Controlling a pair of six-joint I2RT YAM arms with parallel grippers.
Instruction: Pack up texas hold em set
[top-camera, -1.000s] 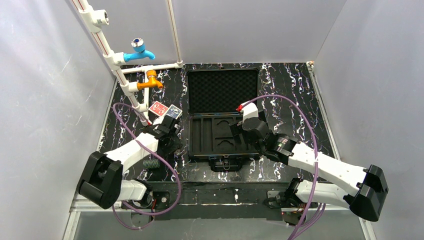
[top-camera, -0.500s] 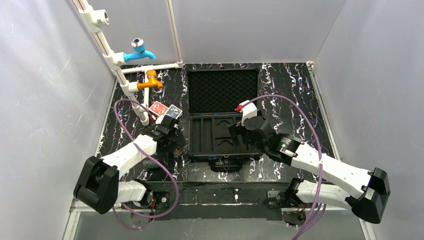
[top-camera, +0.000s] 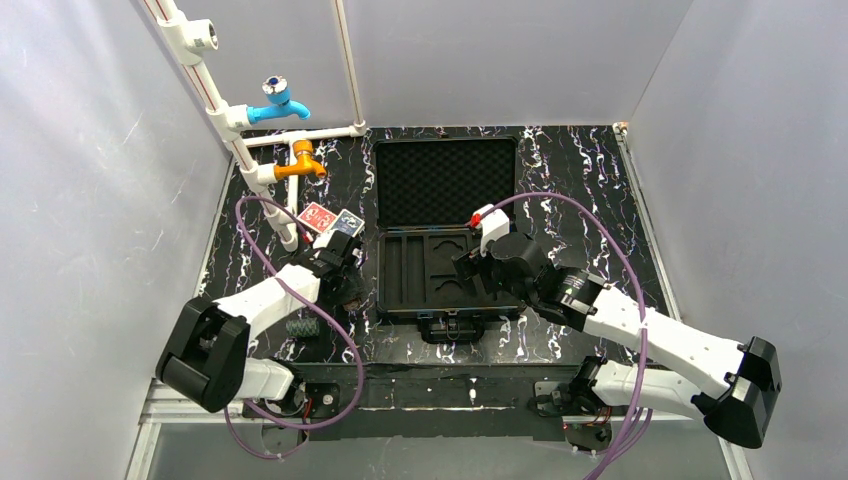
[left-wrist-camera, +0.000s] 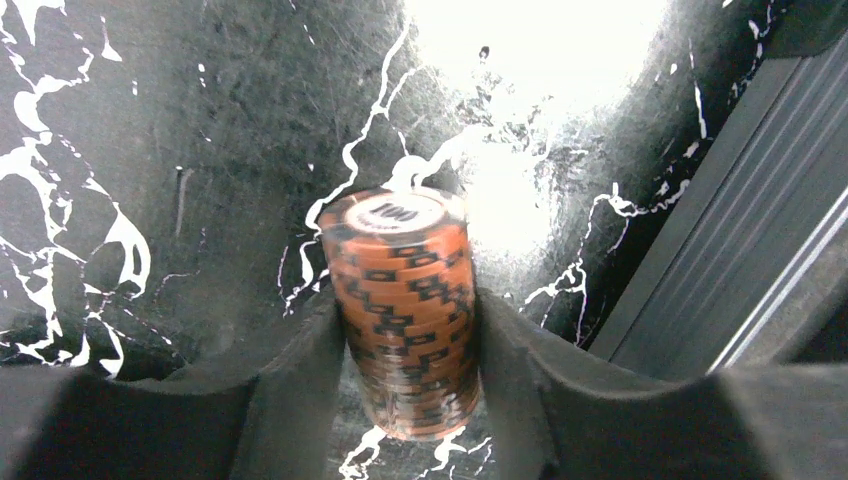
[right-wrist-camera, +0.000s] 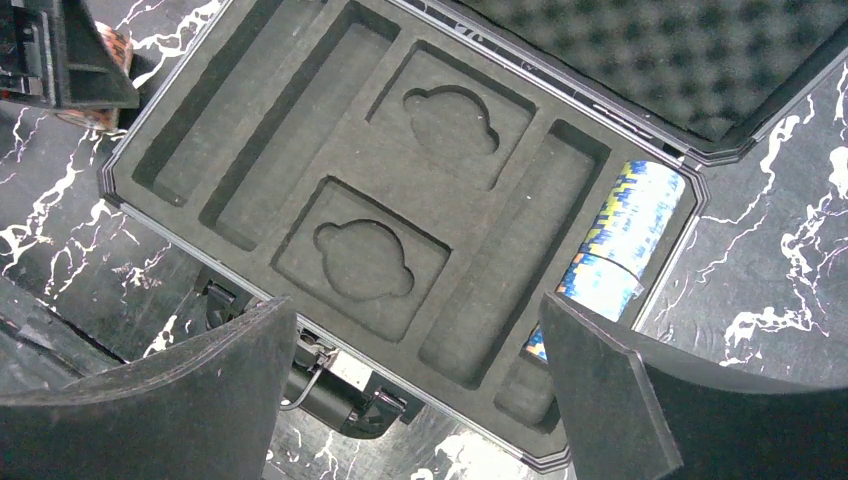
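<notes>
1. Black tabletop (top-camera: 590, 190) veined with white, walled by pale grey panels, carries everything.
2. The left gripper (left-wrist-camera: 405, 330) clamps an orange roll of poker chips (left-wrist-camera: 400, 260) between its two fingers. The roll points straight out from the fingers, its end chip marked 100. Whether it touches the table I cannot tell.
3. That roll sits just left of the black briefcase (top-camera: 378, 300), near its left wall.
4. The right gripper (right-wrist-camera: 420, 320) hangs over the slotted tray (right-wrist-camera: 250, 130) with its fingers spread wide and nothing between them.
5. A blue roll of chips (right-wrist-camera: 625, 240) lies in the long slot at the tray's right edge. The other slots I can see hold nothing.
6. The foam lid (top-camera: 445, 180) lies open on the far side of the tray.
7. The red deck (top-camera: 316, 216) and blue deck (top-camera: 347, 222) lie side by side on the table, left of the lid.
8. A dark roll of chips (top-camera: 302, 327) rests near the left arm, well apart from the case.
9. At the far left, a blue tap (top-camera: 278, 100) and an orange tap (top-camera: 300, 162) stick out from white pipes (top-camera: 215, 95).
</notes>
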